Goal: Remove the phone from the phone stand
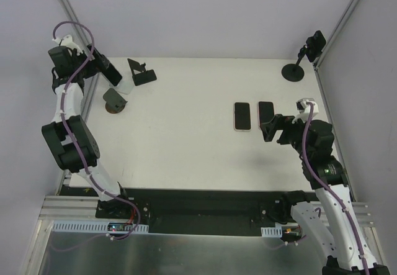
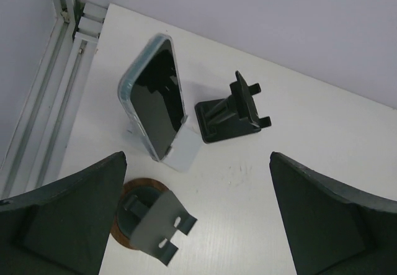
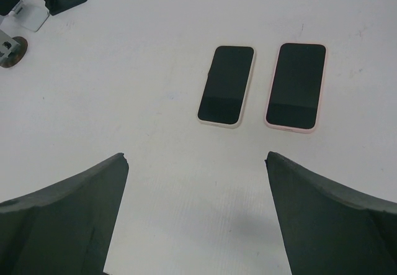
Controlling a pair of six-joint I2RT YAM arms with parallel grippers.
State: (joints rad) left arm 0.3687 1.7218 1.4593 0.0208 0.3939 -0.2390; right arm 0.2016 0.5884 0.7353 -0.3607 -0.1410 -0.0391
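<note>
**Phone propped in its white stand at the table's far left; both grippers spread wide and holding nothing**

Seen from above, a white table (image 1: 186, 157) has two robot arms mounted at its near edge. The left arm is bent toward the far left corner, where three stands sit close together. The left gripper (image 2: 197, 157) hangs above them with its jaws spread wide and nothing between them.

Its wrist camera looks down on the phone (image 2: 155, 98), a dark-screened handset in a pale bluish case. The phone leans tilted in the white phone stand (image 2: 184, 151). Neither finger touches it. Just to the right in that view sits a black folding stand (image 2: 228, 112). Nearer the camera, beside the left finger, is a grey bracket stand (image 2: 152, 225) on a round brown base.

The right gripper (image 3: 195, 157) hovers over the right side of the table, well apart from the stands. Its jaws are also wide and grip nothing. Just ahead of it two handsets lie flat with their screens up, side by side and not touching. They are a cream-cased phone (image 3: 227, 85) on the left and a pink-cased phone (image 3: 296, 86) on the right.

In the far right corner stands a black mount (image 1: 293, 71) on a round base. It carries a small dark device too small to identify.
</note>
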